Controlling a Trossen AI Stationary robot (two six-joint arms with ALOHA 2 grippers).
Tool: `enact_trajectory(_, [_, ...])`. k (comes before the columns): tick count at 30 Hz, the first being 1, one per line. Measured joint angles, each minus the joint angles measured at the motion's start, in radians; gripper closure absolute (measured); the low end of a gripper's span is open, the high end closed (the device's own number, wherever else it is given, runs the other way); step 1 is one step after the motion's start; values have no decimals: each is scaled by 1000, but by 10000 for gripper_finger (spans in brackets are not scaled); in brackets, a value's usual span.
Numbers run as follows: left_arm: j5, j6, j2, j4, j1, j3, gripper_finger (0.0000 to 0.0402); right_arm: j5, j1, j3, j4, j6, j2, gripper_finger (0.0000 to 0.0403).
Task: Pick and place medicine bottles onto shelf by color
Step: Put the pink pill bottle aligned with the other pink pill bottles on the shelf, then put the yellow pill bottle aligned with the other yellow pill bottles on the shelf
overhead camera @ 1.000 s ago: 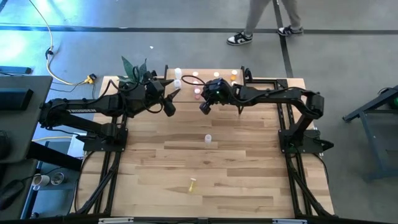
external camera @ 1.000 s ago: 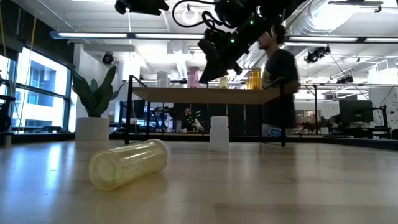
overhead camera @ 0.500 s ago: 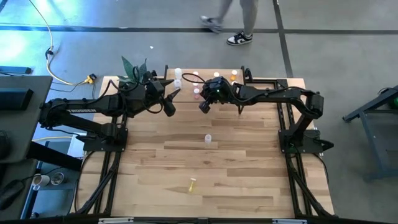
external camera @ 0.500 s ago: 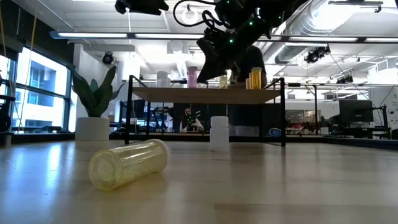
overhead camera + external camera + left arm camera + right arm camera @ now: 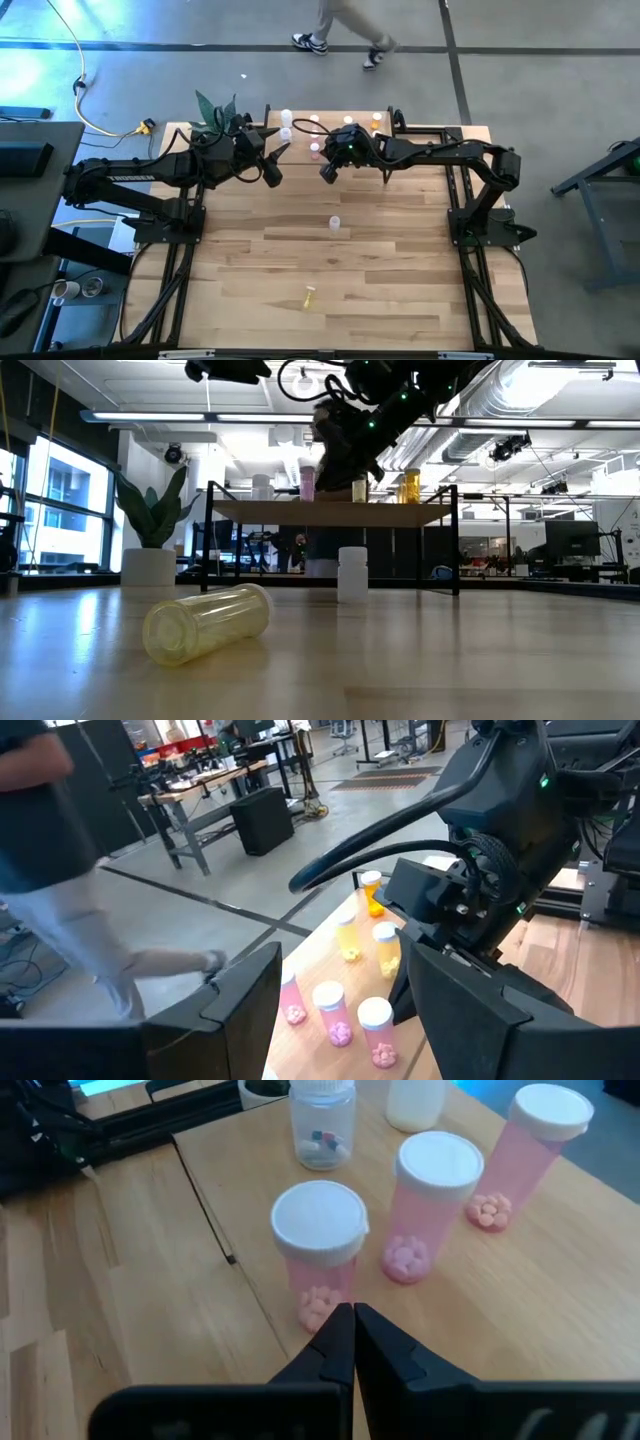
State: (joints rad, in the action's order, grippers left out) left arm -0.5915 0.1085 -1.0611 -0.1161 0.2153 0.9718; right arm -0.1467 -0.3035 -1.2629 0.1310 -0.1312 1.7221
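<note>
Plank tabletop (image 5: 380, 260), shelf (image 5: 335, 128) at far edge, right hand (image 5: 352, 1342) pinched empty, left hand (image 5: 340, 990) half open, person (image 5: 345, 25) passing behind.

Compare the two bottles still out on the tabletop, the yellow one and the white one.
The yellow bottle lies on its side; the white bottle stands upright. The yellow bottle is see-through and pale yellow; the white bottle is solid white. In the high view the yellow bottle lies farther from the shelf than the white bottle. Neither is on the shelf or held.
</note>
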Motion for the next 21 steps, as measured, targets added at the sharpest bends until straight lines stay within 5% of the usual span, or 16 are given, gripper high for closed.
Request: enact_trajectory(21, [16,-146,1,-135,-123,0,192,-5,73,0,253,8,-291,403])
